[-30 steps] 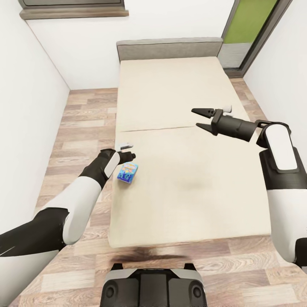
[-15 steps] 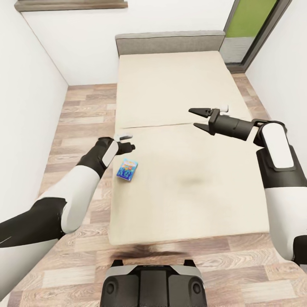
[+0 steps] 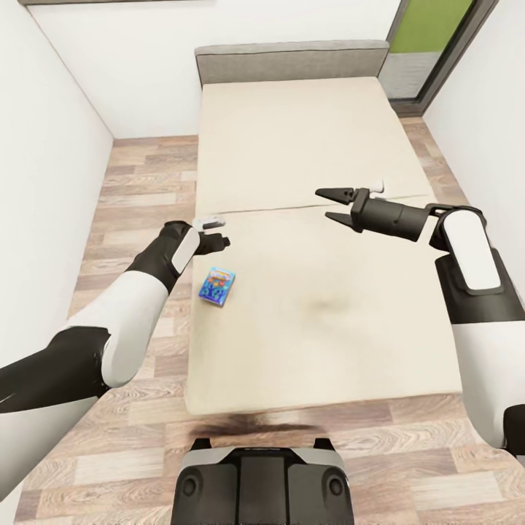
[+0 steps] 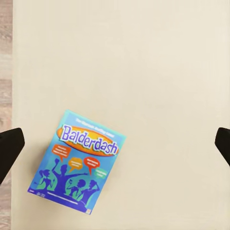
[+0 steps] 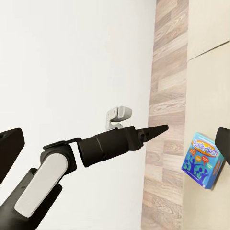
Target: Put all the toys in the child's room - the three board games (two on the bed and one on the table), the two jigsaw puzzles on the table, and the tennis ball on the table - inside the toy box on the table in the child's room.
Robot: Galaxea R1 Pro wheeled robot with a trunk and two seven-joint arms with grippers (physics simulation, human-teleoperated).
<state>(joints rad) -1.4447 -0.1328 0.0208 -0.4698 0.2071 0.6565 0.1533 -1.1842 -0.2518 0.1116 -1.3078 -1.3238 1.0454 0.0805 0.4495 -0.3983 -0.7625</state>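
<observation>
Wood plank floor [image 3: 138, 182] just outward of the left gripper [image 3: 214, 243] and below it, seen again as a narrow strip well past the right gripper [image 3: 324, 203] on its outer side. White side wall [image 3: 44, 168] farther out beyond the left gripper. White back wall [image 3: 146, 80] far ahead of both. Grey-framed window [image 3: 430, 36] with a green pane, far ahead and outward of the right gripper.

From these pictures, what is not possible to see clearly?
- Head view: the blue board game is too small to read its print.
- Left wrist view: both fingers are cut off behind their tips by the frame edges.
- Right wrist view: the bed is cut off by the edge.
</observation>
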